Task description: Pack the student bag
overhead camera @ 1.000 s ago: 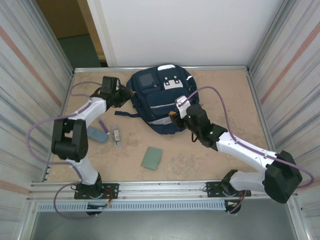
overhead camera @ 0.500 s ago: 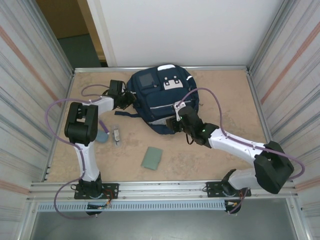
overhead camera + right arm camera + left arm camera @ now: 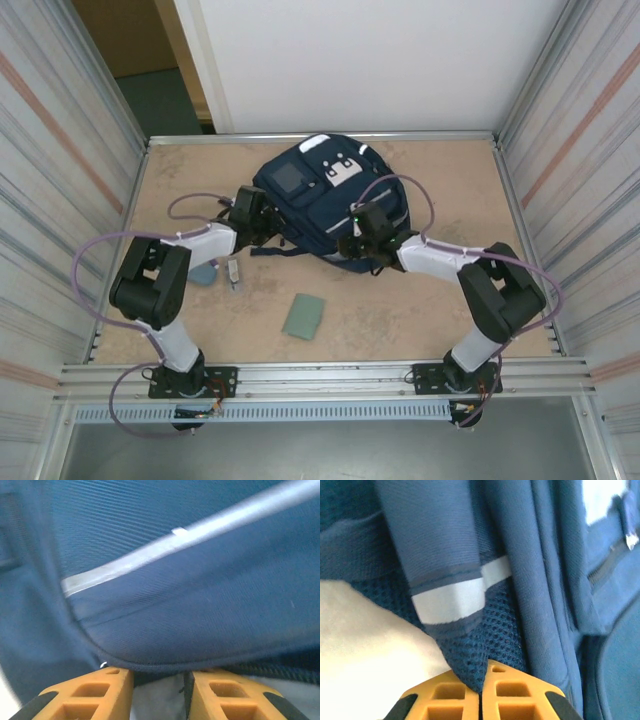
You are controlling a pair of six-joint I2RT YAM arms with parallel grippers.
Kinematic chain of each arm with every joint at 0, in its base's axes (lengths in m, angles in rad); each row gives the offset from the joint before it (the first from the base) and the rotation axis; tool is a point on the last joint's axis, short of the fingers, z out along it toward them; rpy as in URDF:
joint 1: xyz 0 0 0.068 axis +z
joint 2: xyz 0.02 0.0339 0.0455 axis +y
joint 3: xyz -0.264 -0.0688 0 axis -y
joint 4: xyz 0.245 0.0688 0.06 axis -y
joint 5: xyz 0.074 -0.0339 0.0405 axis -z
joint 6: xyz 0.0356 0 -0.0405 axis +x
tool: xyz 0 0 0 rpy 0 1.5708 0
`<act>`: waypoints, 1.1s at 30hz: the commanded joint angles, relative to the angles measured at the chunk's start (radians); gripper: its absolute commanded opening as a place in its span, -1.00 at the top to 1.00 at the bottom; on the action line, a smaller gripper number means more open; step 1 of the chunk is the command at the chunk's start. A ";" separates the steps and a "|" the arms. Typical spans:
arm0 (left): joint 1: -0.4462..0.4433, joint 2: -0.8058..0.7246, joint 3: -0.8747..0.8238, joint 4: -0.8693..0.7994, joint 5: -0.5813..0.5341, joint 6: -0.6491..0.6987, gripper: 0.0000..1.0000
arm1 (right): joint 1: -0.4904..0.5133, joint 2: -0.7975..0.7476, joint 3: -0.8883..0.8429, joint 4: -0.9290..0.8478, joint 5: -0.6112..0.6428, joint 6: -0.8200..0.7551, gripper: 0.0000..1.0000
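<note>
Now both claws meet the student bag (image 3: 320, 200), one on each flank
Lying front panel up near the back middle of the table (image 3: 450, 180), the bag has the left gripper (image 3: 481, 677) clenched on the dark mesh fabric at its left side; the right gripper (image 3: 159, 677) holds its fingers slightly apart at the bag's lower seam, and whether it grasps the fabric I cannot tell. A flat green pad (image 3: 303, 316) lies apart, nearer the arms' bases

The student bag (image 3: 318, 200) blocks the far middle of the desk (image 3: 455, 185), with an arm close on each flank. The right side lies open; a green pad (image 3: 303, 316) and a small pale object (image 3: 233, 272) dot the near left
</note>
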 commanded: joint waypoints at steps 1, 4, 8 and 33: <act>-0.049 -0.075 -0.044 -0.044 -0.023 -0.134 0.95 | -0.063 0.080 0.087 0.026 0.079 -0.101 0.35; -0.093 -0.112 -0.080 -0.070 -0.068 -0.264 1.00 | -0.089 0.132 0.146 0.029 0.094 -0.196 0.32; -0.132 -0.164 -0.104 -0.089 -0.114 -0.324 1.00 | -0.124 0.080 0.151 0.049 -0.002 -0.206 0.29; -0.142 -0.143 0.022 -0.203 0.201 -0.506 1.00 | 0.332 0.073 0.088 0.086 0.162 0.378 0.03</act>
